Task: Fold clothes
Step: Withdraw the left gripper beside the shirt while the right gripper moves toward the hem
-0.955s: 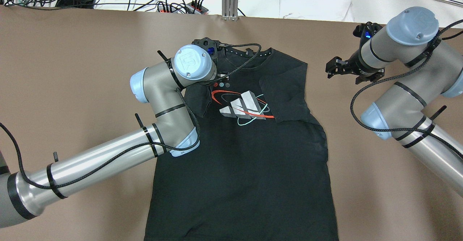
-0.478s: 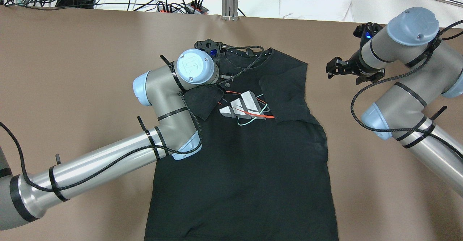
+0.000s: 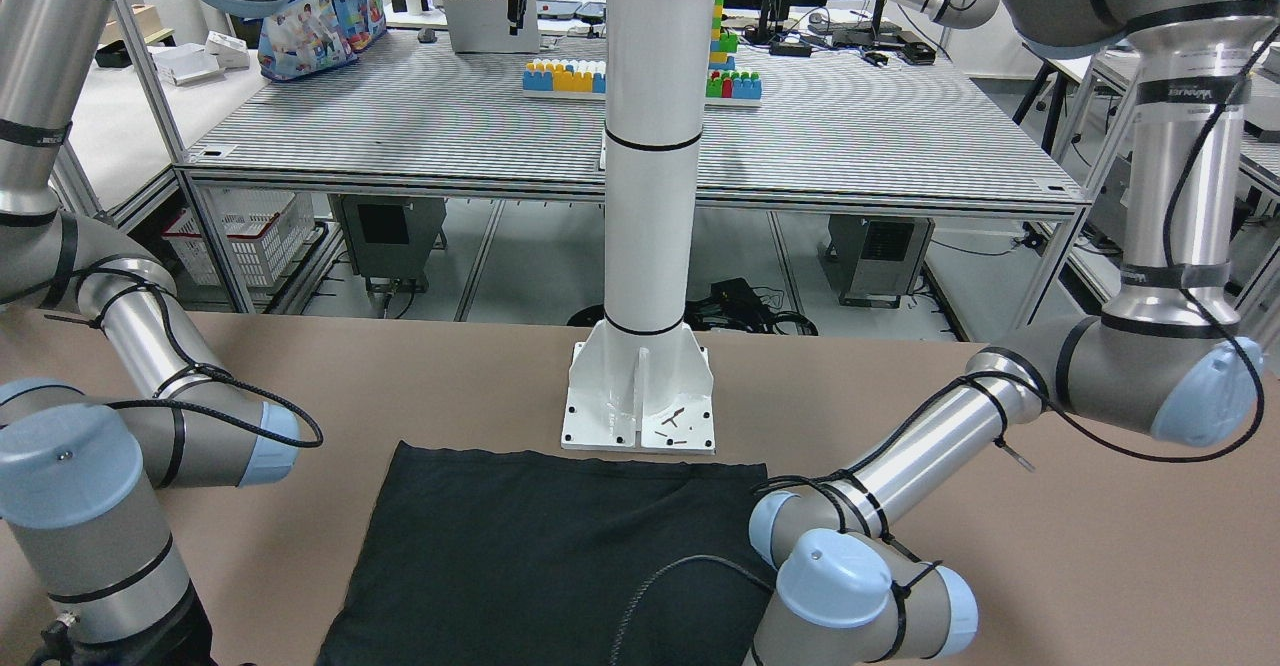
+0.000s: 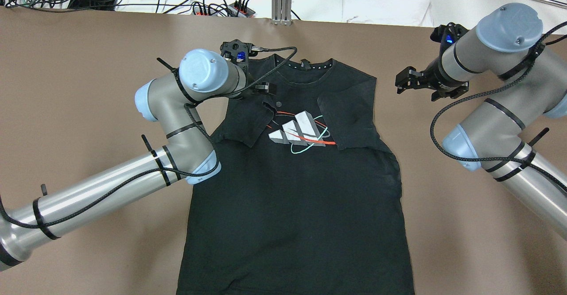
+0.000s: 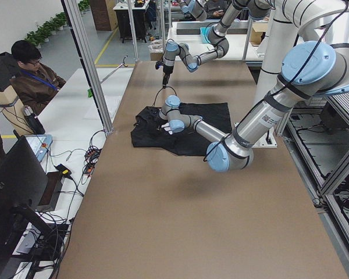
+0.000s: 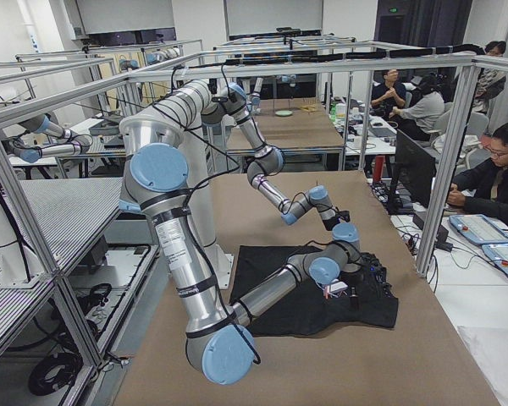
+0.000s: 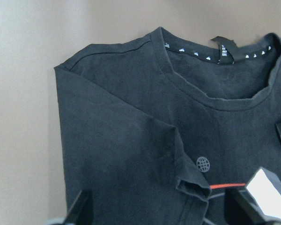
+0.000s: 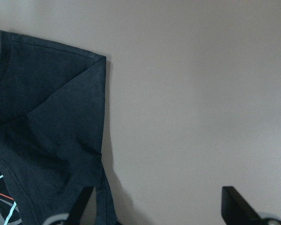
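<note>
We are looking at a black T-shirt (image 4: 292, 206) lying flat and front up in the middle of the brown desk (image 4: 88, 56). Its collar (image 4: 305, 67) is pointing away from the robot, and its hem is lying just beside the white pillar's base plate (image 3: 640, 401). Both sleeves are lying folded in over the chest, one on either side of the grey, red and teal print (image 4: 301, 131).

The left tool (image 7: 160, 208) is hovering over the shoulder on the left arm's side, above the folded-in sleeve (image 7: 178, 164). Its fingers (image 7: 79, 208) are standing wide apart with nothing between them. They are not touching the cloth, though the wrist is covering most of the tool from overhead.

The right tool (image 4: 402, 82) is hanging over bare desk just beside the other shoulder, apart from the shirt. Its jaws are also spread wide and gripping nothing. The other sleeve (image 4: 350, 118) is lying with its lower edge over the corner of the print.

A person (image 5: 32, 81) is sitting beside the desk, on the side opposite the robot.
</note>
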`<action>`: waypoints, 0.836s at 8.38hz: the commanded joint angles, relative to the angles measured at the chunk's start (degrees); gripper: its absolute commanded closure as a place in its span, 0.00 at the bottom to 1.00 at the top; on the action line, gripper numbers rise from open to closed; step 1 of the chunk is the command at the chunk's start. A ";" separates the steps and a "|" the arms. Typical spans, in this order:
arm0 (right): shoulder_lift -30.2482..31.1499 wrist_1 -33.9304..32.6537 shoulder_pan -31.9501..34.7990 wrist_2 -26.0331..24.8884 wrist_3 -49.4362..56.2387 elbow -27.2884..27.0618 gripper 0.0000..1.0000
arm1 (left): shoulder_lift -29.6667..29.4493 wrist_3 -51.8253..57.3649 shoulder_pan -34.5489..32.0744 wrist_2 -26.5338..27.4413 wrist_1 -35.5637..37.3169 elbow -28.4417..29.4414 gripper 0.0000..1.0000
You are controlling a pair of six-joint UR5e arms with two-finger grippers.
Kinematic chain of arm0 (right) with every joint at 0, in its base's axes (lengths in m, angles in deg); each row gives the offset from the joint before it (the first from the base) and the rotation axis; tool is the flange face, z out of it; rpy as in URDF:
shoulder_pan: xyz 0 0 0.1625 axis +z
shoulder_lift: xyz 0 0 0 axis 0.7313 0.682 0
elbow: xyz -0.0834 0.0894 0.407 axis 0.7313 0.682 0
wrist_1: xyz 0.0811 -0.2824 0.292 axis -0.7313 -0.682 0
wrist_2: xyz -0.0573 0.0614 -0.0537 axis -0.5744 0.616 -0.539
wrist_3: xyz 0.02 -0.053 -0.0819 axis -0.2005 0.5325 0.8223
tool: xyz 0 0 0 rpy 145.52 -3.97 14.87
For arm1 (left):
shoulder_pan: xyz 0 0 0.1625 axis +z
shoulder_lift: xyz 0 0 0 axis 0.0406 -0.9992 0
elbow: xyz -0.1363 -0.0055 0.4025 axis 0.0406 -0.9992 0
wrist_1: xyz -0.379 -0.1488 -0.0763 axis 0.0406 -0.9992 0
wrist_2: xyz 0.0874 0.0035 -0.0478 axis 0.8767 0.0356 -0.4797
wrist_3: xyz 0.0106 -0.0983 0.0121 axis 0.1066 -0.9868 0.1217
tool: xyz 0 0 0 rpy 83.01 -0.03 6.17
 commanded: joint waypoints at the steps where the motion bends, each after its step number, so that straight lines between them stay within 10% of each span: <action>1: 8.17 0.26 -0.03 3.38 0.03 -9.17 0.06 | 9.09 -2.03 -0.52 -2.30 -1.27 -10.63 0.00; 7: 27.07 17.80 -0.20 8.31 -0.49 -15.87 0.06 | 25.70 -7.22 -0.26 -4.68 2.65 -30.30 0.00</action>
